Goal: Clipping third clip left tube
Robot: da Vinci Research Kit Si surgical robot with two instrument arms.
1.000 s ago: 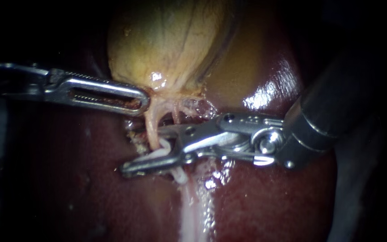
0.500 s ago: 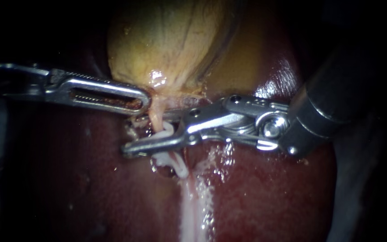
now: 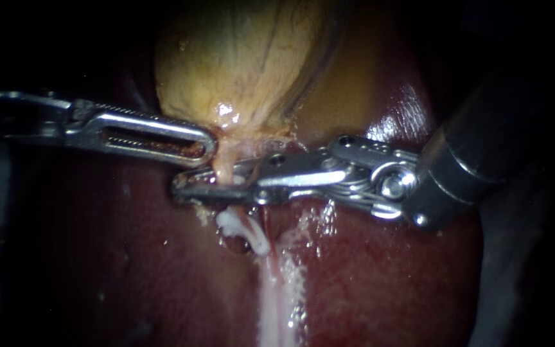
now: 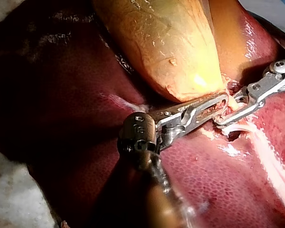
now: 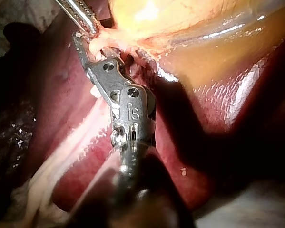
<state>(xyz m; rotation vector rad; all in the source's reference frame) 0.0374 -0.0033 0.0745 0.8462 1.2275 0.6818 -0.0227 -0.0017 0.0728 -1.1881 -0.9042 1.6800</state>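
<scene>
Dark red liver [image 3: 130, 270] fills the background, and the yellowish gallbladder [image 3: 245, 58] lies upon it.

The left instrument [image 3: 130, 132] is laid almost level across the liver. Its left pincer [image 3: 203, 146], which has a slotted window, is set at the gallbladder's narrow neck. Its two jaws are closed together, and neck tissue is held at the tip. In the left wrist view the same pincer [image 4: 218, 102] is seen lying along the gallbladder's lower border.

The left tube [image 3: 223, 164], a pale strand, runs down from the neck. It is crossed by the right pincer [image 3: 187, 185] of the right instrument [image 3: 457, 167]. The jaws of that pincer stand open, with a clear gap between them. The tube passes between them, not yet clamped, just beside the left pincer's tip.

Two white clips [image 3: 229, 222] are seen just past the right pincer, on the side away from the gallbladder. The nearer one sits on the left tube. Which strand carries the farther one cannot be told. From there a pale band of tissue [image 3: 277, 302] is stretched over the liver.
</scene>
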